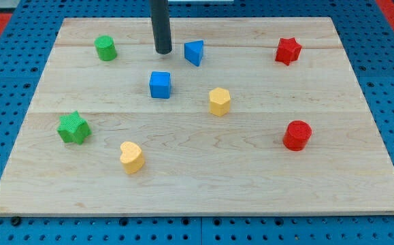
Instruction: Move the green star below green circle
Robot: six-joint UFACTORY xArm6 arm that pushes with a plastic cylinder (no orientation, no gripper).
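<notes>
Tip low, green star (pixel 73 128) untouched.
My tip (pixel 163 52) sits between green circle (pixel 105 47) and blue triangle (pixel 194 52) — no pincer fitted; star lies low-left on the bench (pixel 251 184).

On the surface (pixel 251 177), the green circle (pixel 105 47) sits at the view's top left. The green star (pixel 73 128) lies well below it, a bit further left. My tip (pixel 163 52) stands between the green circle and the blue triangle (pixel 194 52), above the blue cube (pixel 160 84).
</notes>
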